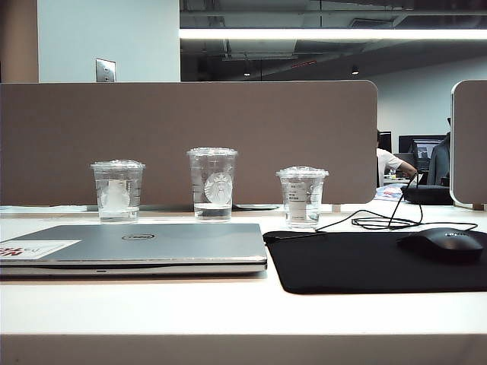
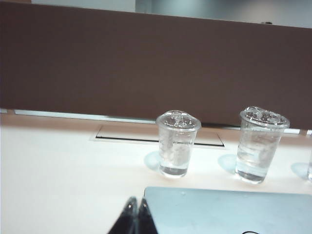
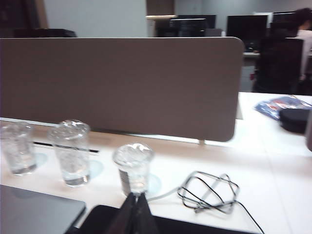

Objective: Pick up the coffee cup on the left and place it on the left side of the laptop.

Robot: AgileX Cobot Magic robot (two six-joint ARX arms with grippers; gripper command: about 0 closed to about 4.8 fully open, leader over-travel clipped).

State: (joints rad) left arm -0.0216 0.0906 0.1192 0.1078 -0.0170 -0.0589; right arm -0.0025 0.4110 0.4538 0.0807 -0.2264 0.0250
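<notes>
Cups stand in a row of three on the pale surface [image 1: 228, 319] in front of a brown partition [image 1: 190, 137]. In the exterior view neither arm appears; the coffee cup [image 1: 117, 191] is the leftmost, upright with its lid on, at about 11 o'clock from the closed laptop [image 1: 137, 247] and just behind its far edge. The taller cup [image 1: 212, 183] is in the middle and the labelled cup [image 1: 302, 197] on the right, beyond the black mouse pad [image 1: 365, 262], which carries a mouse [image 1: 444, 244] with its cable [image 1: 380, 220] looped on the surface.

Only the wrist views show the claws. In the left wrist view the left claw [image 2: 137, 207] has its tips pressed together and holds nothing; it hangs over the surface at the laptop's [image 2: 229, 212] far left corner. The coffee cup [image 2: 177, 143] is at about 1 o'clock from it, near but apart, with the taller cup [image 2: 261, 144] further right. This view also shows a slot [image 2: 156, 136] in the surface behind the cups.

In the right wrist view the right claw [image 3: 136, 202] is likewise closed and empty, directly before the labelled cup [image 3: 133, 168]; the coffee cup [image 3: 17, 147] lies well apart at 10 o'clock, past the taller cup [image 3: 71, 152].
</notes>
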